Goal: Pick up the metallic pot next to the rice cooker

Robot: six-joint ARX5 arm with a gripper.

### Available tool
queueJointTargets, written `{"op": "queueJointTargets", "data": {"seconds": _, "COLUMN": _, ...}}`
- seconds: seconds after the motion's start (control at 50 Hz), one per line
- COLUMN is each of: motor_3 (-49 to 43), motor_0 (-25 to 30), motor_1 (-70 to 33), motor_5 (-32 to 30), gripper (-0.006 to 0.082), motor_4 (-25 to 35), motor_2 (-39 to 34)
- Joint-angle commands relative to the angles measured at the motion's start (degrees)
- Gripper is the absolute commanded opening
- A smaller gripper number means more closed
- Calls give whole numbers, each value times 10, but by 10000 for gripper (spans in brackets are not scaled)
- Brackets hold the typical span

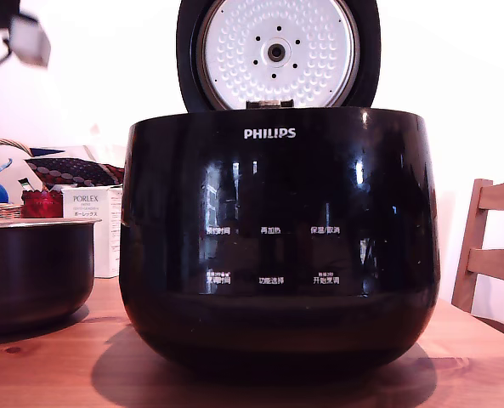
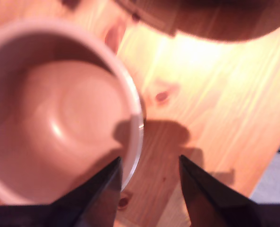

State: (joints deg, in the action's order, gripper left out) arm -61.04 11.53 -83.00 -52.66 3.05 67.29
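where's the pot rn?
The pot sits on the wooden table at the exterior view's left edge, beside the rice cooker. In the wrist view its rim lies between the open tool's fingers.

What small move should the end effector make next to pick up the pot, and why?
Probably lower straight down, then close. In the wrist view the open end effector straddles the metallic pot rim, one finger inside and one outside over the table, apparently still above it. Height is hard to judge.
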Motion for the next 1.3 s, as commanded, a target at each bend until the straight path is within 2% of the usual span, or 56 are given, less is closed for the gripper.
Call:
{"op": "queueJointTargets", "data": {"seconds": 0.0, "motor_3": 7, "motor_0": -2, "motor_1": -12, "motor_5": -3, "gripper": 345, "motor_4": 3, "motor_2": -1}}
{"op": "queueJointTargets", "data": {"seconds": 0.32, "motor_3": 38, "motor_0": -2, "motor_1": -57, "motor_5": -14, "gripper": 345, "motor_4": 36, "motor_2": -1}}
{"op": "queueJointTargets", "data": {"seconds": 0.78, "motor_3": 83, "motor_0": -1, "motor_1": -86, "motor_5": -15, "gripper": 343, "motor_4": 43, "motor_2": -1}}
{"op": "queueJointTargets", "data": {"seconds": 1.28, "motor_3": 62, "motor_0": 4, "motor_1": -104, "motor_5": -20, "gripper": 341, "motor_4": 44, "motor_2": -1}}
